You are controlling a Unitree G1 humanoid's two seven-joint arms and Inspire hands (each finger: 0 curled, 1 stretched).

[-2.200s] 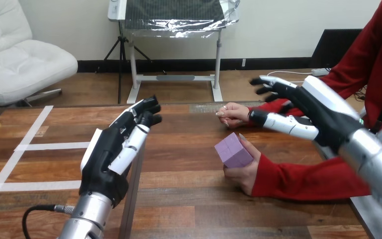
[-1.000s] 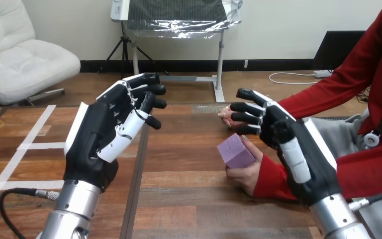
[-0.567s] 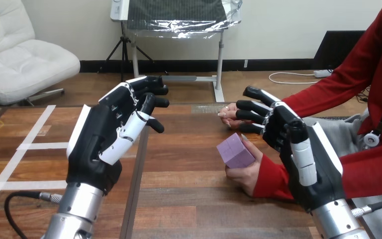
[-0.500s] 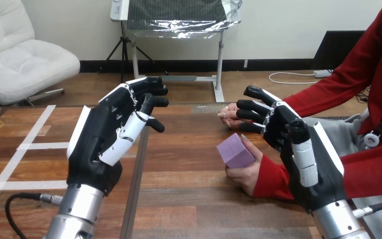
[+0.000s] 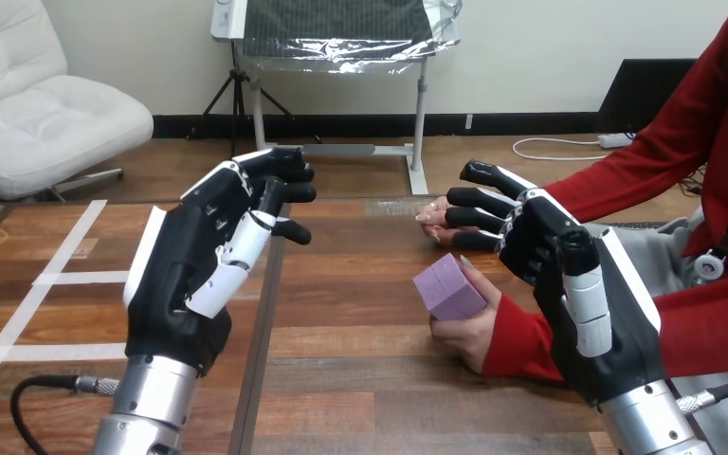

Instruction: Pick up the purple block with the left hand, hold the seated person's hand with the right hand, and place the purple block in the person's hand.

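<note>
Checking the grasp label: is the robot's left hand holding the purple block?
No, the purple block rests in the person's nearer hand, apart from the left hand.

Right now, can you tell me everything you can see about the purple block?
The purple block is a pale lilac cube with a dull, smooth look and faint seams crossing its faces. It sits tilted, one corner pointing up, in the person's nearer hand. That hand's palm is under it, and a finger lies along its right edge. The robot's left hand and right hand are both apart from it.
</note>
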